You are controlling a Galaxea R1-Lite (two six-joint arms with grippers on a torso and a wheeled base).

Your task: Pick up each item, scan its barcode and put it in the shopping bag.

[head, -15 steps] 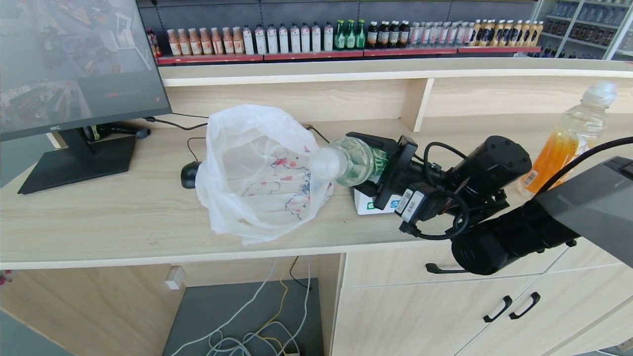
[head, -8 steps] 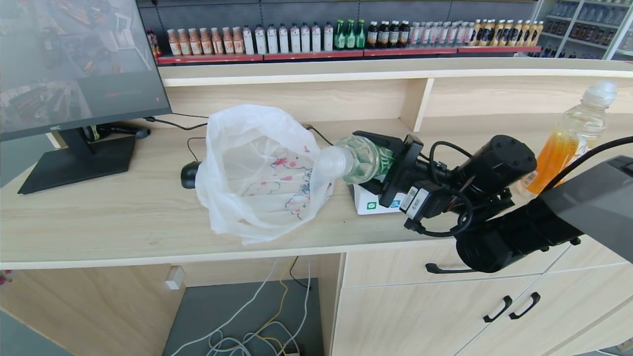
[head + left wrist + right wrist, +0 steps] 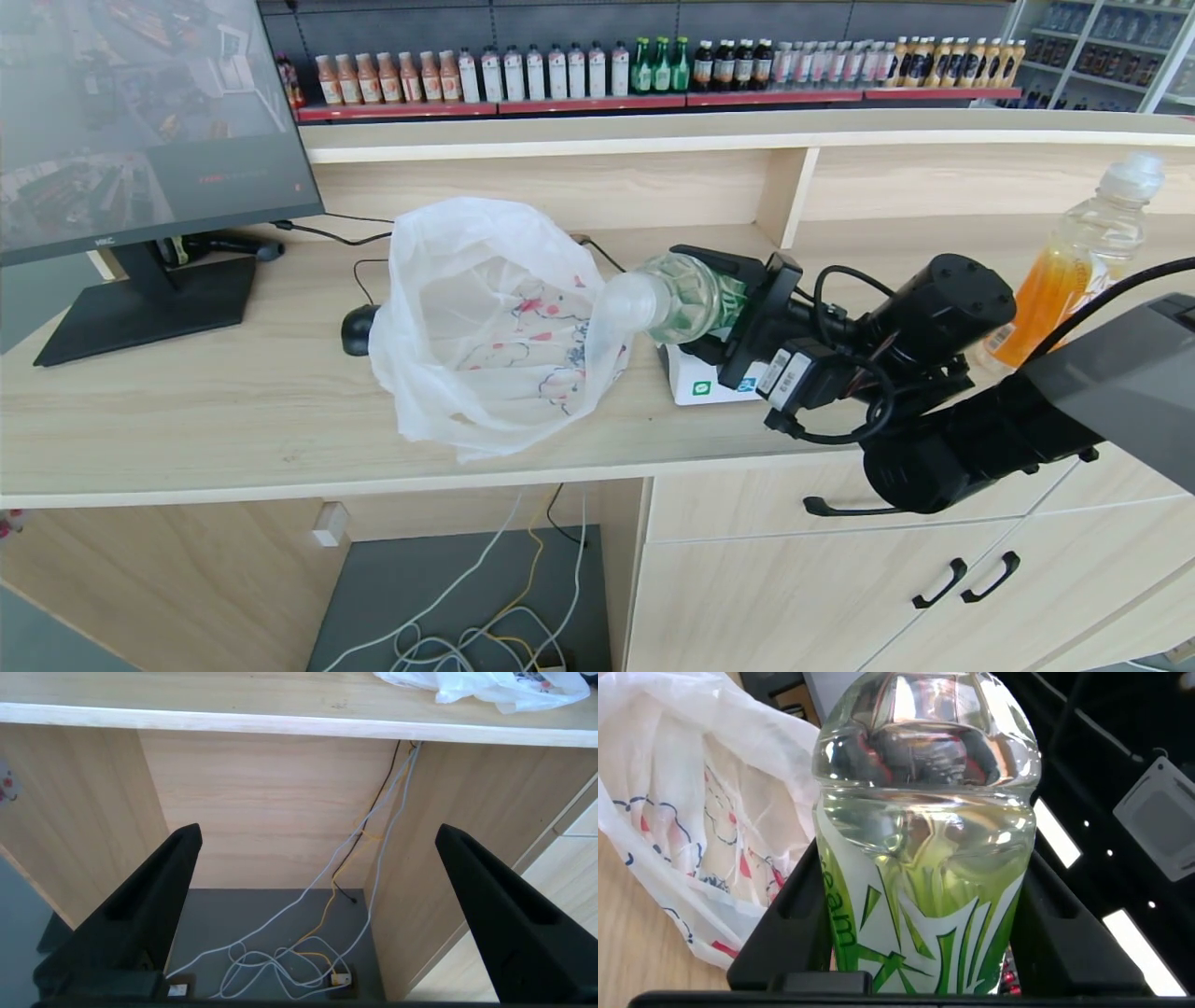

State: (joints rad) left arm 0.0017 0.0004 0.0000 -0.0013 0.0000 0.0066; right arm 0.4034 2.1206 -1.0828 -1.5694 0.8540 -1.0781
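The right pincer [image 3: 695, 303] clamps the bottle [image 3: 672, 299] sideways, its free end at the shopping bag's [image 3: 485, 317] open mouth, probably ready for dropping in. The left pincer [image 3: 318, 835] hangs released in front of the desk [image 3: 187, 411].

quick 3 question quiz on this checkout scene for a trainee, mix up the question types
1. True or false: the right gripper is shut on the green-label bottle.
2. Where is the orange drink bottle? A) lying on the floor B) upright on the counter C) on the red shelf
3. Fill in: the held bottle's cap points toward the ____.
Key: 1 true; 2 B; 3 shopping bag.
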